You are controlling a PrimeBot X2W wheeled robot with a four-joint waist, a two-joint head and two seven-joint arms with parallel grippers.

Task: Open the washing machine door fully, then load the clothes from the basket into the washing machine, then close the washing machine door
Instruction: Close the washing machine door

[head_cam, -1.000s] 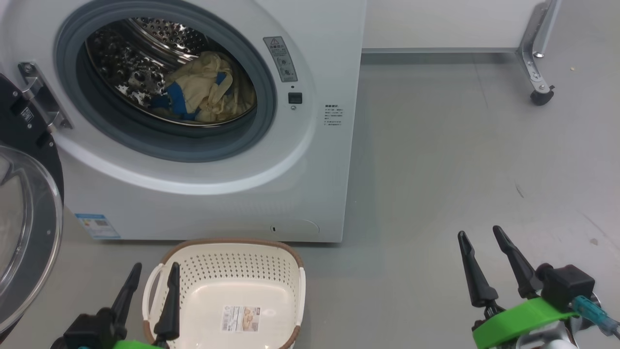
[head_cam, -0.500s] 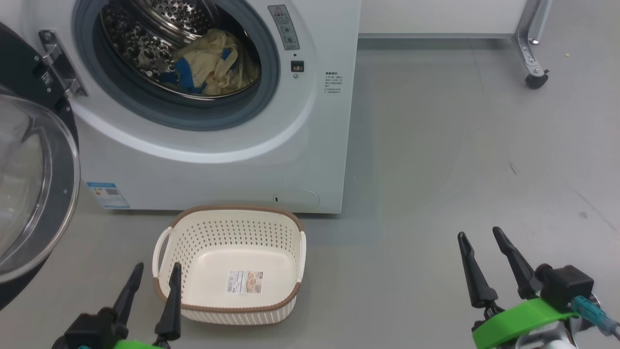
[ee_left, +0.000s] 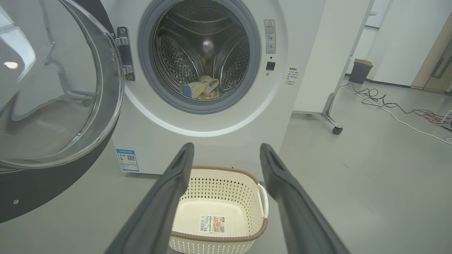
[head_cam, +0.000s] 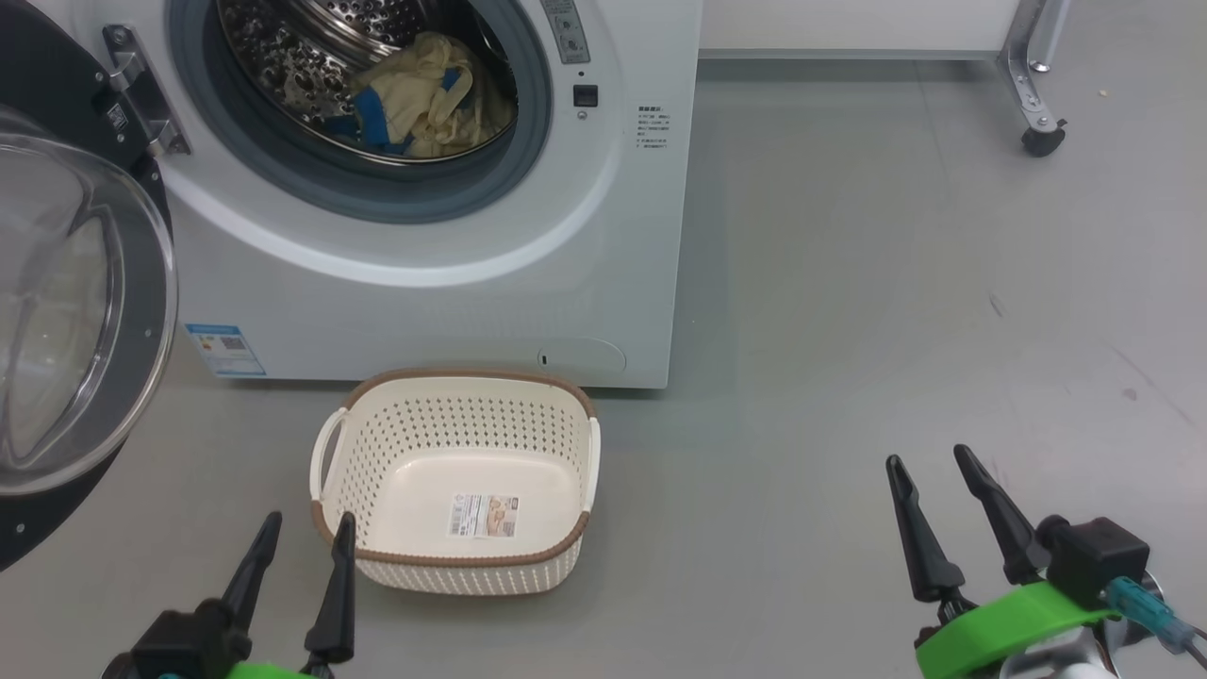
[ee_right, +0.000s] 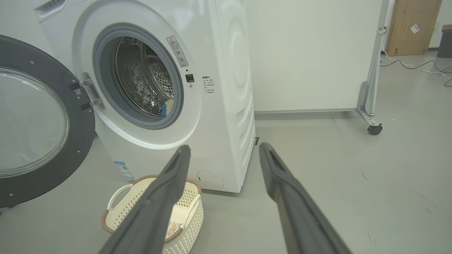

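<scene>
The left pincer [head_cam: 310,519] and right pincer [head_cam: 926,455] stand wide and empty before the washing machine [head_cam: 424,302]. The clothes [head_cam: 424,94] lie in its drum; the basket [head_cam: 469,374] stands before it. Risk: the washing machine door [head_cam: 85,311], closing, could trap fabric lying near the opening.

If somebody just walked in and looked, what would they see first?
Probably the big white washing machine at the upper left, with its round door standing wide open on the left. Inside the shiny drum lies a heap of pale yellow clothes with blue patches. On the grey floor right in front stands a cream basket with nothing in it but a sticker.
</scene>
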